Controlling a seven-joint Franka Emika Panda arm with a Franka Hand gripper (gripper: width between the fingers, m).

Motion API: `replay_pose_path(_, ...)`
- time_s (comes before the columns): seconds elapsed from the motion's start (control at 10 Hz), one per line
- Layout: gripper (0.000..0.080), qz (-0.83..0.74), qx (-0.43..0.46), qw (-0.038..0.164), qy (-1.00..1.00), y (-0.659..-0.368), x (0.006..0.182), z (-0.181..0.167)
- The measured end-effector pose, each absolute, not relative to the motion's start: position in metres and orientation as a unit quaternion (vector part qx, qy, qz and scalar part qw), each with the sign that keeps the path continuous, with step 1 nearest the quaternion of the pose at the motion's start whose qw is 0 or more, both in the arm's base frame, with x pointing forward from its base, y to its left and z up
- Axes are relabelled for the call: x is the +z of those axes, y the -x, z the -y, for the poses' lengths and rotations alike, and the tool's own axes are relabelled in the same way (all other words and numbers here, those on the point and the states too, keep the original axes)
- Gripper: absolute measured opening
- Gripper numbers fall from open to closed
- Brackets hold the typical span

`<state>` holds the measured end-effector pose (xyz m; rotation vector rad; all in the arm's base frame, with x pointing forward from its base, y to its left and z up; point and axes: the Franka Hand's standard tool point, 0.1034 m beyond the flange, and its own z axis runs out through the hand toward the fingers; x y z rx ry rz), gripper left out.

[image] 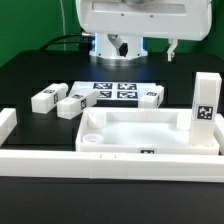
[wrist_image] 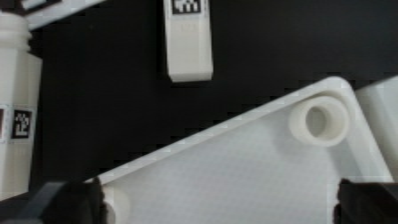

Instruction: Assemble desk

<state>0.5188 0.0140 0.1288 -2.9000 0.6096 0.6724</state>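
Our 2-finger gripper (wrist_image: pixel 214 205) hangs wide open, holding nothing, above the white plastic rimmed desk panel (wrist_image: pixel 231 170), which has 1 short square white tagged leg (image: pixel 205 100) upright at a corner. We should centre squarely across a lying leg (wrist_image: pixel 189 45) before closing.

Desk panel (wrist_image: pixel 231 170) corner, round socket (wrist_image: pixel 324 122), one leg (wrist_image: pixel 187 40) lying apart beyond it

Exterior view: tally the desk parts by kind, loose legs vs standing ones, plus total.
White plastic rectangular desk panel: 1
Short white square-section legs lying flat: 3
Upright white leg at the panel's corner on the exterior view's right: 1
Total: 5
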Motion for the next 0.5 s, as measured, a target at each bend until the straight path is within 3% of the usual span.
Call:
replay_pose_path(0.3, 0.0649, -0.189, 0.293, 0.067, 0.935, -0.512, 0.119, -0.002)
replay_pose_path(0.5, 0.0649, -0.174, 0.31, 0.067, 0.932, -0.501, 0.101, -0.009)
